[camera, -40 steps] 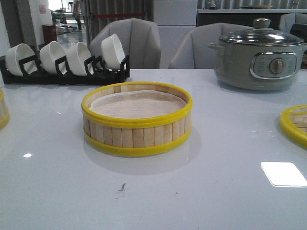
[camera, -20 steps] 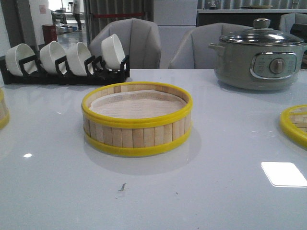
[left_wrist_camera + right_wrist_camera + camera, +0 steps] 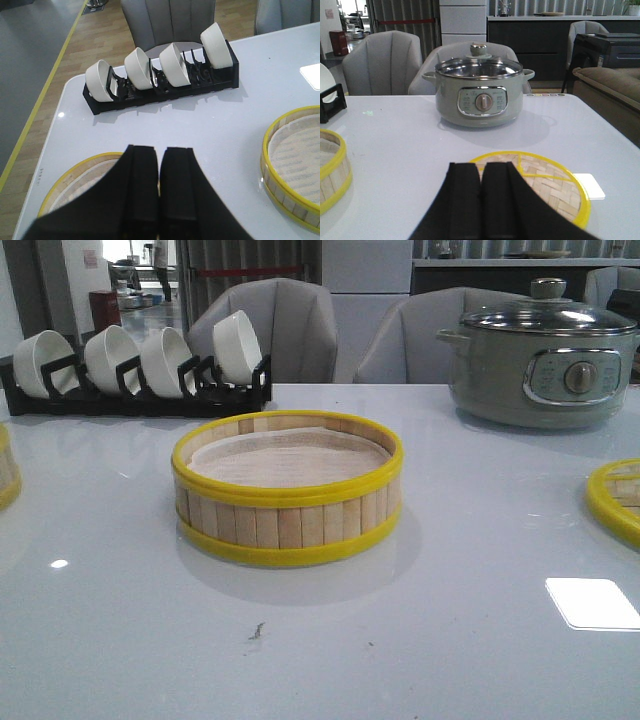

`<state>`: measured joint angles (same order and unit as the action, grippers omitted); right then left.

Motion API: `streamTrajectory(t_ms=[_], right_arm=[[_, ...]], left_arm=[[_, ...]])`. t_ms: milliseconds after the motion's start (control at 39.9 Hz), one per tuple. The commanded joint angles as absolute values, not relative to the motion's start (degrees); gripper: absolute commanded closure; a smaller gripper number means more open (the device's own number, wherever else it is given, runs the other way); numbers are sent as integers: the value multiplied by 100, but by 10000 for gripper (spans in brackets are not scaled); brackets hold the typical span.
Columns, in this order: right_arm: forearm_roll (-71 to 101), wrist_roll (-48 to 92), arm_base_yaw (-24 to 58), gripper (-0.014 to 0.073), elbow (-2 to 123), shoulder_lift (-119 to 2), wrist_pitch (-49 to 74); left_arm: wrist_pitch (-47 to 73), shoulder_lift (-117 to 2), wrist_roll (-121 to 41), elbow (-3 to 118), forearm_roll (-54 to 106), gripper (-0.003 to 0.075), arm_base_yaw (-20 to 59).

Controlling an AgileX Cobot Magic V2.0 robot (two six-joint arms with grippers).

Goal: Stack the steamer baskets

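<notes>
One steamer basket (image 3: 287, 490) with yellow hoops and a white paper liner stands in the middle of the white table; it also shows in the left wrist view (image 3: 292, 165) and at the edge of the right wrist view (image 3: 331, 170). A second steamer basket (image 3: 6, 480) sits at the table's far left edge, partly cut off; in the left wrist view (image 3: 75, 185) it lies under my left gripper (image 3: 160, 150), which is shut and empty above it. My right gripper (image 3: 481, 167) is shut and empty above the flat woven lid (image 3: 555, 182).
The woven lid (image 3: 615, 500) lies at the table's right edge. A grey electric pot (image 3: 545, 355) with a glass lid stands at the back right. A black rack of white bowls (image 3: 135, 370) stands at the back left. Chairs stand behind the table.
</notes>
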<state>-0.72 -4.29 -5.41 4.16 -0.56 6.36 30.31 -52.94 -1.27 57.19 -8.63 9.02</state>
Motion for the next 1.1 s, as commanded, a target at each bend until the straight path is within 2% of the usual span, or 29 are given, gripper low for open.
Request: streamTrajectory(t_ms=[0, 251, 401, 802, 927, 977, 1028, 1078], right_arm=[[-113, -492, -513, 562, 1318, -675, 565], [-165, -449, -513, 562, 3695, -3271, 1932], [-165, -449, -513, 562, 4590, -4400, 2591], [-36, -456, -513, 562, 4825, -4898, 2185], [265, -510, -513, 556, 4942, -4994, 2878], [227, -505, -513, 516, 4962, -5107, 3057], [188, -505, -513, 423, 4962, -5202, 3094], [153, -505, -513, 312, 4962, -5262, 3075]], left_arm=[[2528, -5250, -124, 5937, -843, 637, 934], [2594, -5250, -124, 5937, -843, 637, 934], [2741, -5250, -124, 5937, -835, 637, 934], [2788, -5250, -124, 5937, -745, 637, 934], [2825, -5250, -124, 5937, -597, 637, 934], [2825, -5250, -103, 5937, -498, 629, 934], [2815, -5250, -103, 5937, -367, 597, 934], [2804, -5250, -103, 5937, -274, 524, 934]])
